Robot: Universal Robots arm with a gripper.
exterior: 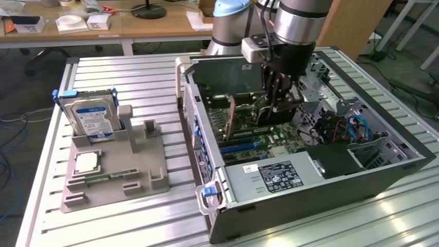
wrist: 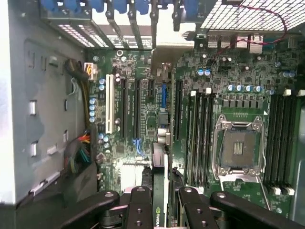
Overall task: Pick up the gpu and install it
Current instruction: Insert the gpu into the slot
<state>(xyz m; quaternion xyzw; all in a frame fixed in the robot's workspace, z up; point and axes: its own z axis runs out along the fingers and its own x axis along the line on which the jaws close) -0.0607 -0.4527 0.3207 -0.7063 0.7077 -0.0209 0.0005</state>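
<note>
gpu (wrist: 159, 167) clamped in gripper (exterior: 278, 104) inside computer case (exterior: 329, 191)

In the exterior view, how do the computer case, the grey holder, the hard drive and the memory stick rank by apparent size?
Largest to smallest:
1. computer case
2. grey holder
3. hard drive
4. memory stick
The differences are plain, so nearness to the camera does not change the order.

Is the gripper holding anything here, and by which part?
The gpu, pinched between the fingers by the edge facing away from the motherboard.
</note>
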